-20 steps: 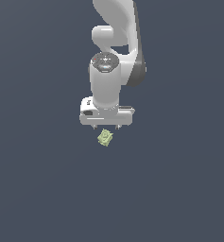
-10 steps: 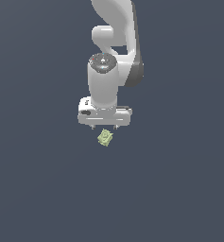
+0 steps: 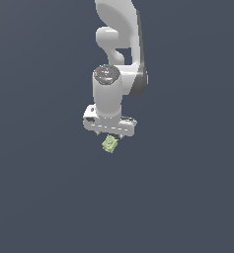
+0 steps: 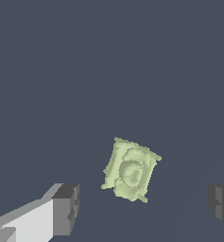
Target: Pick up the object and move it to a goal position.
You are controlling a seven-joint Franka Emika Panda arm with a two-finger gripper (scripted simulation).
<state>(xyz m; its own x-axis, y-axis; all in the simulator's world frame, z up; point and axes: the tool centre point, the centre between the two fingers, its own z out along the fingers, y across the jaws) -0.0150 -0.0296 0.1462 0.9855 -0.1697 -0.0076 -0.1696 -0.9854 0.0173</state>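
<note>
The object (image 3: 110, 144), a small yellow-green block, sits just under the white gripper (image 3: 110, 134) in the exterior view. In the wrist view, the object (image 4: 130, 170) lies between wide-apart fingers (image 4: 66, 209), touching neither.

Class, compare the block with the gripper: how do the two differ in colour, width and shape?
Colour: the block is pale yellow-green, while the gripper is white with dark grey fingertips.
Width: the block is narrower than the gap between the open gripper's fingers.
Shape: the block has lumpy edges, while the gripper's parts are straight and boxy.
</note>
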